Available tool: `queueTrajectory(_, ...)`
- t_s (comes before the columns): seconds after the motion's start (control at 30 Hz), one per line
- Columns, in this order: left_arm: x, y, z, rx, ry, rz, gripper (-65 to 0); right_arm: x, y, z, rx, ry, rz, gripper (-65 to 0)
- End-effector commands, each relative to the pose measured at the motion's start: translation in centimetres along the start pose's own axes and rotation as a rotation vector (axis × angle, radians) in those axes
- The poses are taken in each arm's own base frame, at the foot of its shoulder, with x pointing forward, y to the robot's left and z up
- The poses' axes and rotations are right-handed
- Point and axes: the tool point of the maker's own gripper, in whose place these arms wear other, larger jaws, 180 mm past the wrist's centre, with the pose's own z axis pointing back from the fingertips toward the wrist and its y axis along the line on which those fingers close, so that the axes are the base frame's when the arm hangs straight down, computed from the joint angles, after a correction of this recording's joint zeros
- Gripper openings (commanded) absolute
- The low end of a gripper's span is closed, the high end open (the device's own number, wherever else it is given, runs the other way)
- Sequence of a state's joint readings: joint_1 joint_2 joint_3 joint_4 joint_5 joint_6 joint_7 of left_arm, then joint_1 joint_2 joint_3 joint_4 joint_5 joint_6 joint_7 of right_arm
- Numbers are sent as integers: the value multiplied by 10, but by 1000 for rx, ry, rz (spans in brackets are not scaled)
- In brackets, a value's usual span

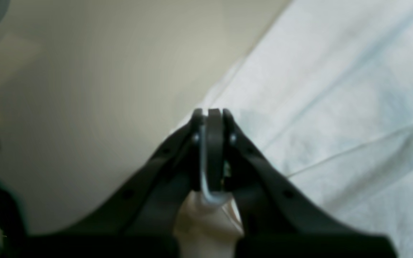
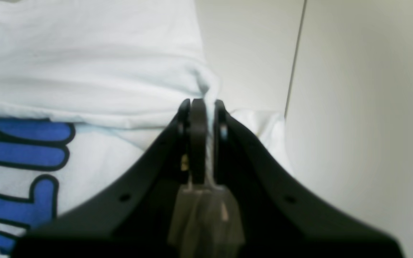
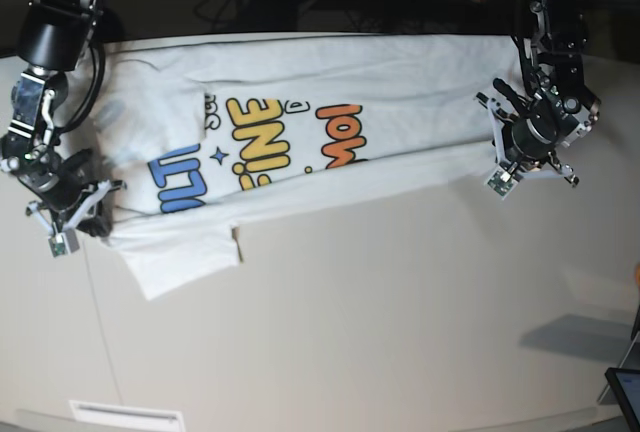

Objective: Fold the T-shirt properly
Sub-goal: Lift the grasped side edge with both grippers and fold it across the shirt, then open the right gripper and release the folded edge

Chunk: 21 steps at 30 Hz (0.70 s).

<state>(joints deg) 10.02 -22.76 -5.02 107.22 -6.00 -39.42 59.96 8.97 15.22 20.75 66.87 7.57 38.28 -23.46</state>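
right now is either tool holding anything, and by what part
Both hold the T-shirt: the left tool pinches the edge at one end, the right tool a bunched fold at the other end.

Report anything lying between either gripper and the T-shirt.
Nothing visible. The left gripper and right gripper each have their jaws shut on an edge of the large white printed cotton T-shirt, on the pale table.
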Motion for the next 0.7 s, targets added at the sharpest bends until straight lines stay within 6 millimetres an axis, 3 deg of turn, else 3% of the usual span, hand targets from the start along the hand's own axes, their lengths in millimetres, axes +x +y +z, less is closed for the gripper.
queueTrajectory(0.0,2,8,3,36,7,-39,-650,22,-9,3,-15,-65,10,-650)
queueTrajectory(0.23,1,-4,-6,48,62,-120,-650,5,-6,6,-11,-32,3,-650)
queueTrajectory(0.53,-26,-12,-26,13,159,-109,-650,-4,-5,7,-10,-16,1,-649)
queueTrajectory(0.67,-28,-12,-28,11,165,-107,-650,-9,-5,8,-11,26,6,-554)
